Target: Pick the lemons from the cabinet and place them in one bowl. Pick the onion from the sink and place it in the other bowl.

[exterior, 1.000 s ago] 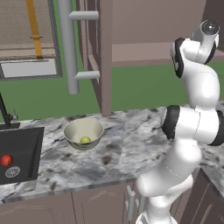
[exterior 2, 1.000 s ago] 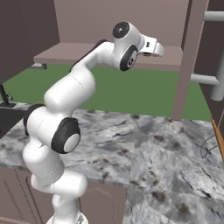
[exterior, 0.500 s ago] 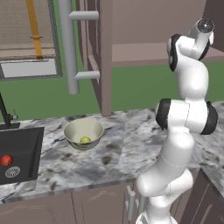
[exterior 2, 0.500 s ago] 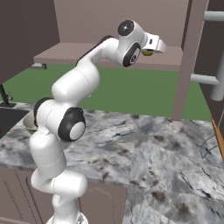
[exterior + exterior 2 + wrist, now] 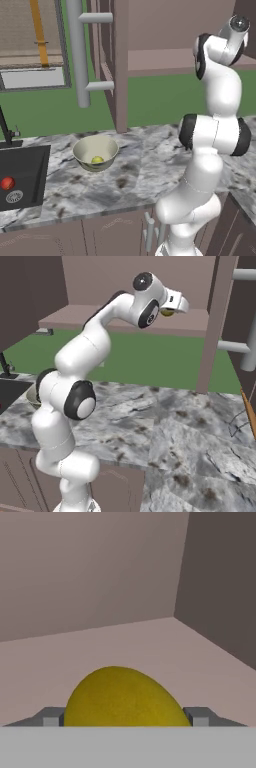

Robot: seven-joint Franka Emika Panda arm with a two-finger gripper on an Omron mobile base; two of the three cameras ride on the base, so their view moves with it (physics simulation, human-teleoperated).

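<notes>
My gripper (image 5: 179, 302) reaches into the mauve-brown cabinet (image 5: 90, 286), just above its inner shelf (image 5: 75, 318). In the hand view the gripper (image 5: 125, 718) is shut on the oval deep-yellow lemon (image 5: 122, 696), with a fingertip against each side. That lemon (image 5: 168, 312) shows under the hand. The greener lemon (image 5: 97, 160) lies inside the cream-beige bowl (image 5: 80, 149) on the counter. The red onion (image 5: 7, 183) sits in the black sink (image 5: 27, 165) next to the round drain (image 5: 14, 196). The other bowl is out of view.
The open cabinet door (image 5: 120, 65) with its grey bar handle (image 5: 75, 50) stands upright above the bowl. A black faucet (image 5: 5, 127) rises behind the sink. The marble counter (image 5: 190, 431) stretches to the right, and the cabinet's side wall (image 5: 220, 582) is close by.
The arm has straightened up and pushed the hand deeper over the cabinet shelf. The yellow lemon, not seen at first, now sits between the fingers.
</notes>
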